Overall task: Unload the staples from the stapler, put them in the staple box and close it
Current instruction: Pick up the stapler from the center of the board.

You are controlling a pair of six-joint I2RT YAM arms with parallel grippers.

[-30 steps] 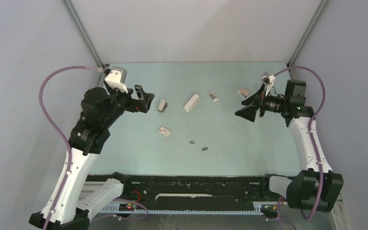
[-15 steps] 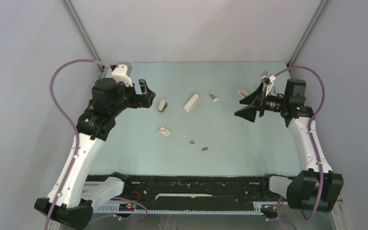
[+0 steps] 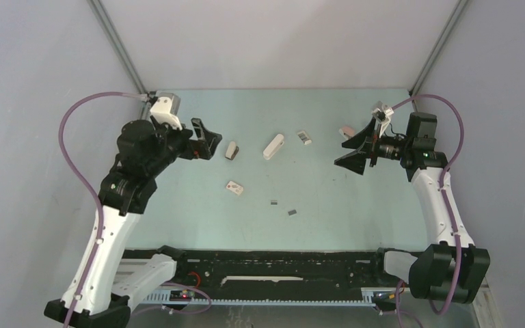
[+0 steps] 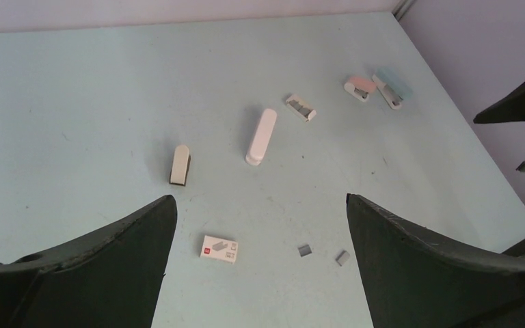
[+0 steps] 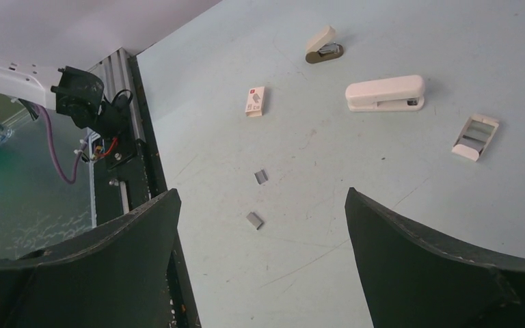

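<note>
The left tool point(image 3: 206, 140) is hovering over the tabletop point(image 3: 178, 219) at about 9 o'clock, its jaws gaping wide and gripping nothing. The right tool point(image 3: 342, 153) is hanging at about 3 o'clock, likewise spread fully and carrying nothing. The staples point(image 3: 273, 202), two short dark-grey strips, are lying loose near each other at about 6 o'clock of centre, well apart from both tools. A long white stapler point(image 3: 273, 145) is lying at their 12 o'clock, with a small cream stapler point(image 3: 232, 150) at its 9 o'clock and a small open white box point(image 3: 304, 137) at its 2 o'clock. A white box with a red mark point(image 3: 234, 188) is sitting at the staples' 10 o'clock. A pink stapler point(image 3: 346, 132) is resting near the right tool.
</note>
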